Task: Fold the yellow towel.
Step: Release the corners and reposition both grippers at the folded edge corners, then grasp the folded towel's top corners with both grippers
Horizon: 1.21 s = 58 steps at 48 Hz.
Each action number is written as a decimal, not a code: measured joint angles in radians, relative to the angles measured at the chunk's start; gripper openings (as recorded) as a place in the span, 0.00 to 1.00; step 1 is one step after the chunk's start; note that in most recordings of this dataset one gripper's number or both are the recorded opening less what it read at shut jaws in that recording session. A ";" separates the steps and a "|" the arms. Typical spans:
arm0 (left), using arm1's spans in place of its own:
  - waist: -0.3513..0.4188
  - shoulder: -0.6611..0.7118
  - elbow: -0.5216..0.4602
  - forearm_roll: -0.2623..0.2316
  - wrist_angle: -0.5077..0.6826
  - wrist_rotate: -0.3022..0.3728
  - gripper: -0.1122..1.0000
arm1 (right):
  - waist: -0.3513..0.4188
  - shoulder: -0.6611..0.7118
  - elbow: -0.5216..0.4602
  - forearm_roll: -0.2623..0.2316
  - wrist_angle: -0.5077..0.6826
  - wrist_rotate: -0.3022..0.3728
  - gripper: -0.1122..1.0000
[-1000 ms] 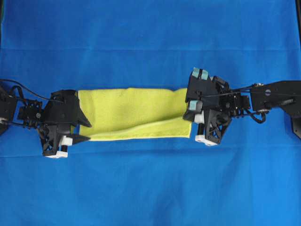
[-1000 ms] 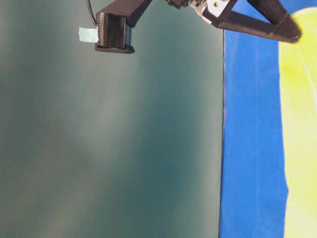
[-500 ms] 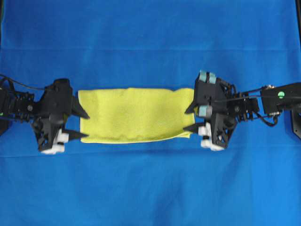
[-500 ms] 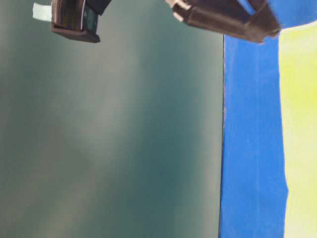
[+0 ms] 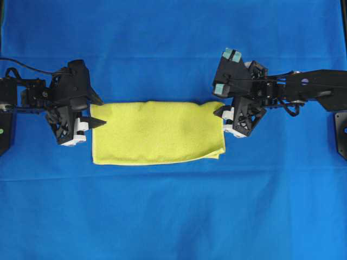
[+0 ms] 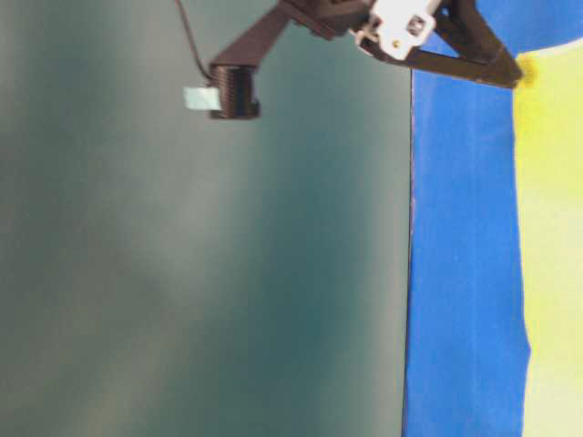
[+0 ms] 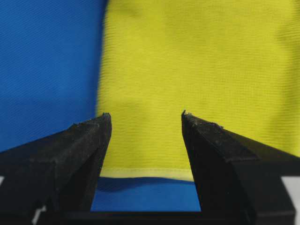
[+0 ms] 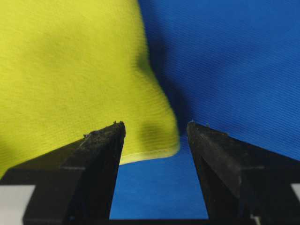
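Now yellow towel (image 5: 157,132) folded flat on blue cloth (image 5: 173,216).

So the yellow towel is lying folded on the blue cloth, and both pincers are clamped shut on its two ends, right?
Not quite. The yellow towel does lie folded on the blue cloth, but both pincers are open, not clamped. The left wrist view shows the left pincer with a wide gap over the towel's edge, and the right wrist view shows the right pincer the same, gripping nothing.

Under my arms a large plain blue cloth (image 5: 173,216) covers the table, and the folded yellow towel (image 5: 157,132) lies flat on it.
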<state>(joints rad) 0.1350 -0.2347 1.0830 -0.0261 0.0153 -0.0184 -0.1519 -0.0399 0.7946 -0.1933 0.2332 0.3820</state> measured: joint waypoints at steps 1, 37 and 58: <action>0.008 0.009 0.003 0.000 -0.008 0.000 0.63 | -0.003 0.009 -0.003 0.000 0.000 -0.002 0.63; 0.092 0.117 0.014 0.000 -0.049 0.008 0.27 | -0.029 0.063 -0.008 -0.028 -0.017 -0.005 0.19; 0.092 0.097 0.000 0.000 -0.006 0.008 0.11 | -0.029 0.061 -0.008 -0.029 -0.029 0.005 0.12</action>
<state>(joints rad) 0.2270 -0.1381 1.0830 -0.0261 0.0092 -0.0107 -0.1810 0.0215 0.7869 -0.2224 0.2040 0.3866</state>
